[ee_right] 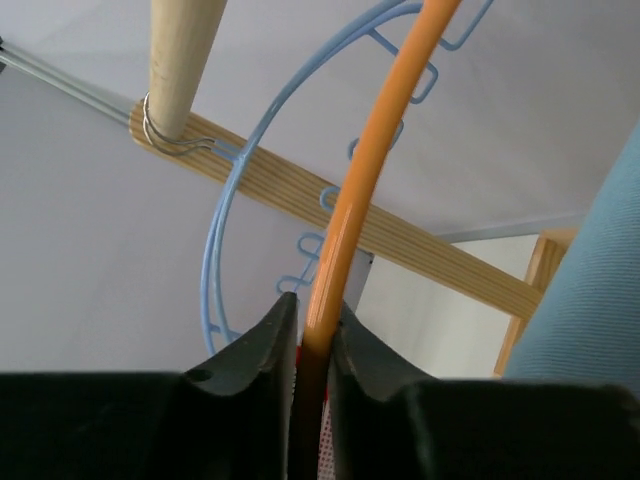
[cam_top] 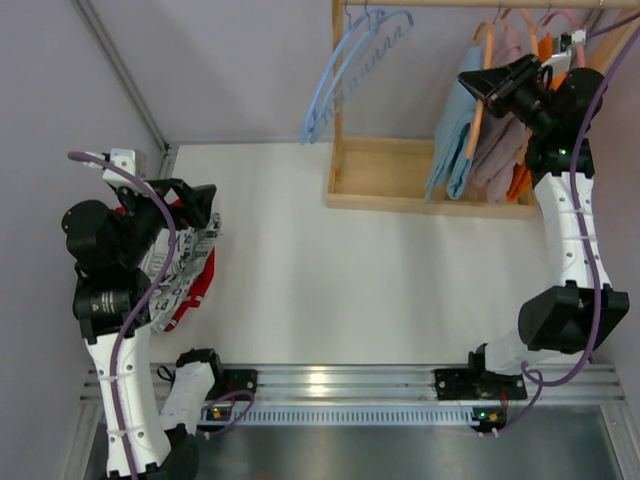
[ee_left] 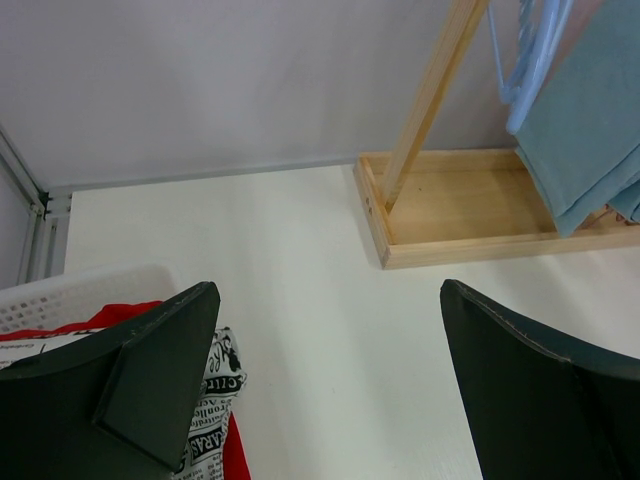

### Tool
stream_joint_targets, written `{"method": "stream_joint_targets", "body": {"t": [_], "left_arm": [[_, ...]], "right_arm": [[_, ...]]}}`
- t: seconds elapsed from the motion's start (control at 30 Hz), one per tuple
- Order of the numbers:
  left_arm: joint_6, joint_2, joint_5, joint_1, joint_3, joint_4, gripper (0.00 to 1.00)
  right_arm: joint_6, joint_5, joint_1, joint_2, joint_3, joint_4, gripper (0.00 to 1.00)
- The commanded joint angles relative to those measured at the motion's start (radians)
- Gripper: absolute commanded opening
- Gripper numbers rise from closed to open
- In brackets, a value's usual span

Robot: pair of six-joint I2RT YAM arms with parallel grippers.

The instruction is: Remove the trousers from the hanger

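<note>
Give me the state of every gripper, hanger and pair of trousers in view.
right gripper, shut on the orange hanger
left gripper, open, holding nothing
light blue trousers, hanging from the rail
mauve trousers, hanging from the rail
orange trousers, hanging from the rail
red trousers, off the hanger, lying at the left
printed trousers, off the hanger, lying with the red ones
blue hangers, empty, hooked on the rail

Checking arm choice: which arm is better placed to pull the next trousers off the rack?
Right. The right gripper is shut on the orange hanger, beside the light blue trousers; the left gripper hangs open by the basket across the table.
</note>
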Motion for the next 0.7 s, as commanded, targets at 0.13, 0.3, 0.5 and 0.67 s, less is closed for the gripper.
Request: {"method": "stream_joint_targets", "body": {"t": [0.13,0.3,0.5,0.67], "left_arm": [[-0.018,0.017,0.02,0.0,0.011,0.072,0.98],[-0.013,0.014,0.033,-0.001,0.009,0.072,0.98],[-0.01,0.005,0.03,0.0,0.008,0.072,0.98],[-0.015,0.006,0.026,0.0,0.016,0.074,0.98]], "right_arm": [[0.123,-0.058,0.02,-0.012,0.071,0.33,0.0],[0.169,-0.074,0.022,-0.017,0.144,0.447,0.0],[0.191,-0.062,0.036,-0.038,0.177,0.482,0.0],[0.189,-0.054,0.074,-0.069,0.175,0.461,0.0]]}}
